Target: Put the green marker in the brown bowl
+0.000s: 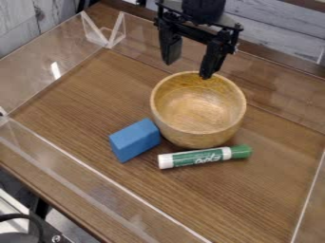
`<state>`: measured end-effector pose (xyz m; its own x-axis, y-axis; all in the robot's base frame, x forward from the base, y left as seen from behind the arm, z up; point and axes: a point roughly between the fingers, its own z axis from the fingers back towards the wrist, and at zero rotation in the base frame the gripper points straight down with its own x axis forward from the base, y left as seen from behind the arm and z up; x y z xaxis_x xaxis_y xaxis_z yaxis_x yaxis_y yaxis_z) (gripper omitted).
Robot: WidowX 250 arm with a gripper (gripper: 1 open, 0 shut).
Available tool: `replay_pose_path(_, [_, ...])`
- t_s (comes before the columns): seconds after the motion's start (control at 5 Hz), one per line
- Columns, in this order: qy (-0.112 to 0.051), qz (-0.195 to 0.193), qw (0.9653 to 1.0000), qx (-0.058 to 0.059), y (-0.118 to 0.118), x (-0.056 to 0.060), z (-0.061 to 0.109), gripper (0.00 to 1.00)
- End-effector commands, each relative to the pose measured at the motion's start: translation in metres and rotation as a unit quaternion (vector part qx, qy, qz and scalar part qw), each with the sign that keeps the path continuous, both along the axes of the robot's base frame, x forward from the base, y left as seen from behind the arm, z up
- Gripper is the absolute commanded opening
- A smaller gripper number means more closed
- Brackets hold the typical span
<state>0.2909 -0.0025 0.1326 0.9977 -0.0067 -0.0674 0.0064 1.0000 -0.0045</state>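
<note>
Green marker flat on the wooden table, just in front of the brown bowl, beside a blue block. Above the bowl's far rim, gripper pointed down, fingers spread wide, empty.

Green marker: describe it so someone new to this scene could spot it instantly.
Start at the brown bowl, the largest object on the wooden table. Just in front of it, toward the camera, the green marker lies flat on the tabletop. Unlike the chunky blue block to its left, it is a slim white stick with green printing and a green end.
</note>
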Motion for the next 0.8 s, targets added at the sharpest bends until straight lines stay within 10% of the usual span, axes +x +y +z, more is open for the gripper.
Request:
replay_pose_path(0.0, [0.006, -0.058, 0.9983, -0.003, -0.007, -0.004, -0.005, 1.0])
replay_pose_path(0.2, [0.005, -0.157, 0.9875, -0.008, -0.023, -0.014, -0.008, 1.0])
replay_pose_path(0.6, [-0.003, -0.344, 0.9389, -0.012, -0.045, -0.023, -0.015, 1.0])
